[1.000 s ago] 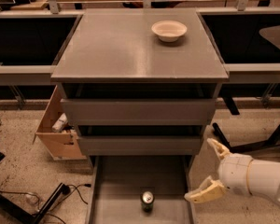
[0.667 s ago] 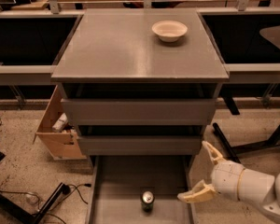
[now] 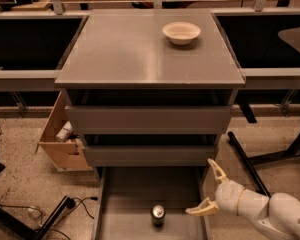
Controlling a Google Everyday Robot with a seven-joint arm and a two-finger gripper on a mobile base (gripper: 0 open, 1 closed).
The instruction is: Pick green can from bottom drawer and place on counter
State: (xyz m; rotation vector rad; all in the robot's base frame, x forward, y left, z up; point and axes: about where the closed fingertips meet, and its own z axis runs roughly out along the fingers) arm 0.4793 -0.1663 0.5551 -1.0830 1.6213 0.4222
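Observation:
The green can [image 3: 158, 215] stands upright on the floor of the pulled-out bottom drawer [image 3: 125, 204], near its front middle, silver top showing. My gripper [image 3: 209, 189] is open and empty, over the drawer's right wall, to the right of the can and a little above it. One finger [image 3: 216, 170] points up and the other finger [image 3: 200, 210] reaches toward the can without touching it. The counter [image 3: 130, 49] is the grey top of the cabinet above.
A white bowl [image 3: 181, 32] sits at the counter's back right. Two shut grey drawers [image 3: 149, 119] are above the open one. A cardboard box [image 3: 60, 139] stands on the floor left of the cabinet. Cables [image 3: 50, 214] lie at lower left, and black frame legs [image 3: 250, 159] are at right.
My gripper has moved left and down, closer to the can. The can and drawer have not moved.

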